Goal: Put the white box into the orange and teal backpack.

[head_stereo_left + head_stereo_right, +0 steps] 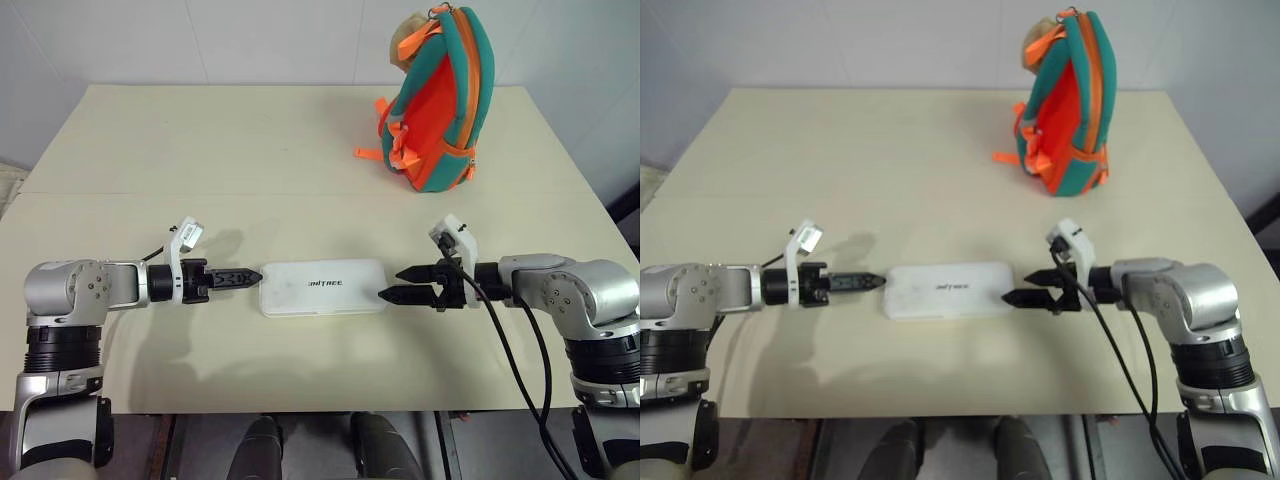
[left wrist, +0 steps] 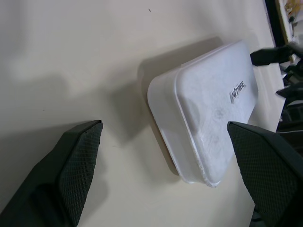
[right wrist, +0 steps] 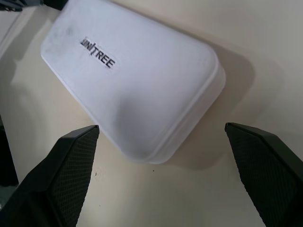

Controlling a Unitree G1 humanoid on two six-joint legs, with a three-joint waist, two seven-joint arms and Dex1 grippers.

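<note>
The white box [image 1: 323,288] lies flat on the table's [image 1: 200,150] near half, long axis left-to-right, between the spread-fingered left gripper [image 1: 243,277] and right gripper [image 1: 398,283]; the backpack [image 1: 437,100] stands far right.

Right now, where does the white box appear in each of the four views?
Left eye view: white box lies low centre on the table.
Right eye view: low centre, slightly further left.
Left wrist view: its short end sits between the open left gripper's fingers.
Right wrist view: upper middle.
Shared landmark: dark lettering on top.
</note>
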